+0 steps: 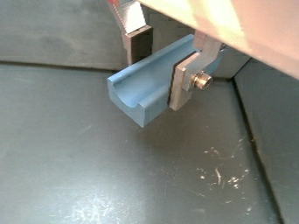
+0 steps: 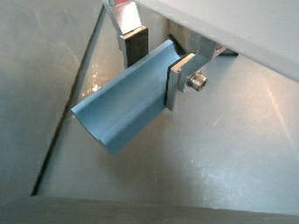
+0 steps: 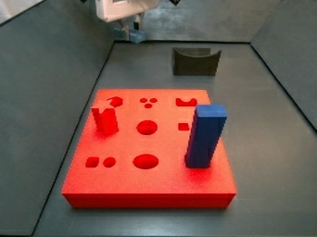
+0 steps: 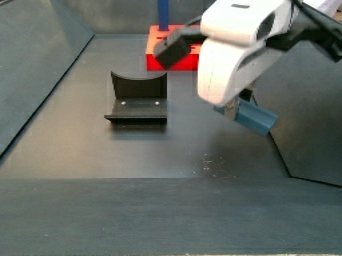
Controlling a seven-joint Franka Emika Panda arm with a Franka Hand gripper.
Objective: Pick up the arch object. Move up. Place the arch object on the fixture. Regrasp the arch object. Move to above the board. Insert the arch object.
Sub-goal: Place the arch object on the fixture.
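While the gripper (image 1: 162, 63) hangs above the dark grey floor (image 1: 82, 166), its two silver fingers (image 1: 186, 80) are pinched on the arch object (image 1: 146, 85), which sits between the pads and clear of the floor. In both wrist views the pale blue piece (image 2: 122, 109) juts out past the fingertips, its hollow side facing up. In a side view the gripper (image 4: 249, 104) hangs below the white wrist housing, with the arch object (image 4: 257, 118) tilted under it near the right-hand wall, well apart from the fixture (image 4: 136, 98). In a side view the gripper (image 3: 130, 33) is at the far end of the enclosure, beyond the board (image 3: 151, 148); the piece itself is small there but visible.

One fixture (image 3: 196, 60) stands on the floor, just beyond the board's far edge. One red board lies flat, with one tall blue pillar (image 3: 205, 136) and one small red peg (image 3: 106, 119) standing on it. Its top shows round, square and arch-shaped holes.

Faint pale scratches (image 1: 222, 171) mark the floor, and grey walls (image 3: 50, 46) close in the sides.
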